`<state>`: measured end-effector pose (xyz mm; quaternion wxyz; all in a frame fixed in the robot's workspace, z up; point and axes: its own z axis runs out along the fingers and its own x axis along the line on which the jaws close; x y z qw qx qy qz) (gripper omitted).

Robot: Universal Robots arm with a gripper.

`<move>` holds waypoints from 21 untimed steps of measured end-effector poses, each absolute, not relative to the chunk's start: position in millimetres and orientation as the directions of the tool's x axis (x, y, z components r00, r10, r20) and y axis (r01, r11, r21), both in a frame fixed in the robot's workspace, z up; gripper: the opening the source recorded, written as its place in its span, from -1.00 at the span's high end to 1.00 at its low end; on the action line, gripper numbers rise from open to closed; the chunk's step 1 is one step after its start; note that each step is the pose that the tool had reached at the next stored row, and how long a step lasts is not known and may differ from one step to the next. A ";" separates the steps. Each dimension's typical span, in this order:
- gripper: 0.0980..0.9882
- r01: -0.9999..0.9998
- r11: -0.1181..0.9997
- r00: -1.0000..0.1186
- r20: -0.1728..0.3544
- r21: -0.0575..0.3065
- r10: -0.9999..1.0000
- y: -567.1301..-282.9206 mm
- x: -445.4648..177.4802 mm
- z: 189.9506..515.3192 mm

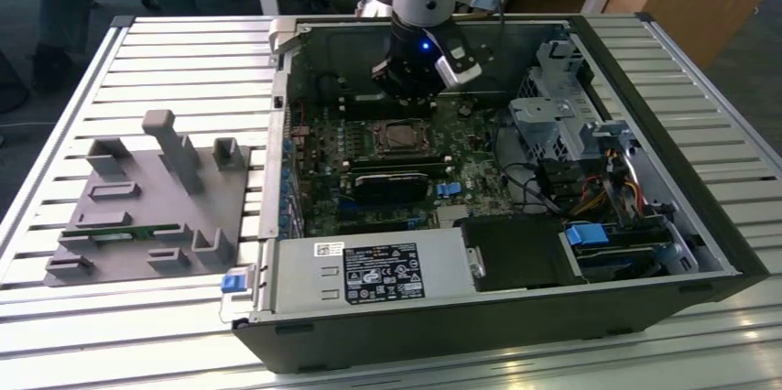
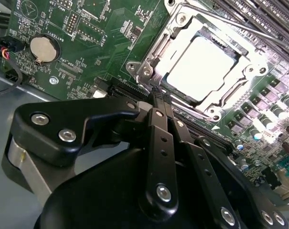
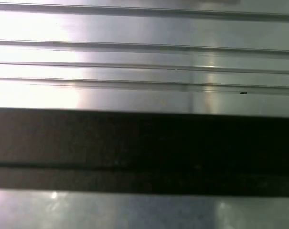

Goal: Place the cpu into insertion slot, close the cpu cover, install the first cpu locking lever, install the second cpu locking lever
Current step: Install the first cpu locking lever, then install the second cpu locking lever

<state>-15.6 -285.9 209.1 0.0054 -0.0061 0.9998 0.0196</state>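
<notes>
Since the one cpu (image 2: 205, 67) already sits in the one insertion slot (image 2: 149, 62), near the motherboard's far edge with the cpu cover (image 2: 251, 59) framing it, I judge a lever comes now; my single gripper (image 2: 159, 95), jaws closed on nothing, should press slowly.

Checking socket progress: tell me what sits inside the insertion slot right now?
The cpu lies in the insertion slot, its pale metal top showing through the window of the cpu cover lying over it. The socket's contacts beneath are covered.
</notes>
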 end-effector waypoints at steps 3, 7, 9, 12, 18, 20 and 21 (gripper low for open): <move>0.98 -0.012 0.999 -1.000 -0.011 0.039 -0.012 -287.1 -15.6 209.1; 0.98 -0.012 0.999 -1.000 -0.011 0.039 -0.012 -289.2 -15.6 209.1; 0.98 -0.012 0.999 -1.000 -0.011 0.039 -0.012 -290.4 -15.6 209.1; 0.98 -0.012 0.999 -1.000 -0.011 0.039 -0.012 -292.1 -15.6 209.1; 0.98 -0.012 0.999 -1.000 -0.011 0.039 -0.012 -295.6 -15.6 209.1; 0.98 -0.012 0.999 -1.000 -0.011 0.039 -0.012 -296.7 -15.6 209.1; 0.98 -0.012 0.999 -1.000 -0.011 0.039 -0.012 -297.1 -15.7 209.1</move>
